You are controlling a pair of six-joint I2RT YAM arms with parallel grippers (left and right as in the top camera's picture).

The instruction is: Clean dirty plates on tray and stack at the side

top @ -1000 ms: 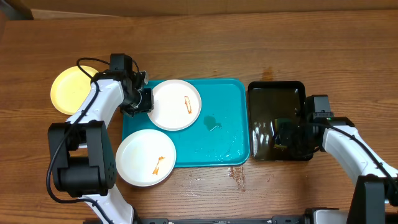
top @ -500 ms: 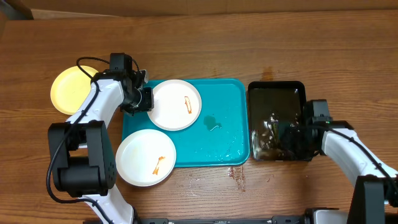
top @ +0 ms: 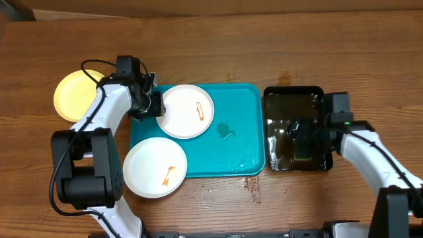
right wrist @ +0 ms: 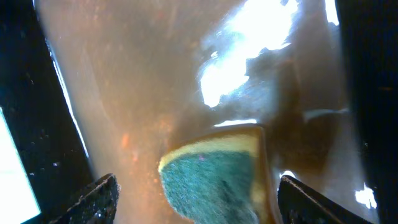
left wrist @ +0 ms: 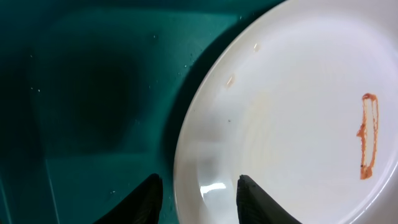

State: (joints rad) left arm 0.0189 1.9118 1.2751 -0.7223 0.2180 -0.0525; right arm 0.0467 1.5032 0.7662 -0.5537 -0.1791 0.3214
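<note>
The turquoise tray [top: 234,142] lies mid-table, wet in the middle. A white plate [top: 186,111] with an orange-brown smear sits at its back left. My left gripper [top: 153,106] is open, its jaws astride that plate's left rim [left wrist: 186,149], one finger over the tray [left wrist: 93,93], one over the plate. A second smeared white plate [top: 154,167] overlaps the tray's front left corner. A pale yellow-green plate [top: 76,94] lies on the table at far left. My right gripper [top: 306,140] is open around a green and yellow sponge [right wrist: 211,177].
A black tray [top: 294,96] holding brownish water stands right of the turquoise tray; my right gripper [right wrist: 199,202] is down in it. Drips mark the wood in front of the turquoise tray [top: 251,185].
My right arm has shifted a little inside the black tray and the water ripples. The left arm and the plates have not moved.
</note>
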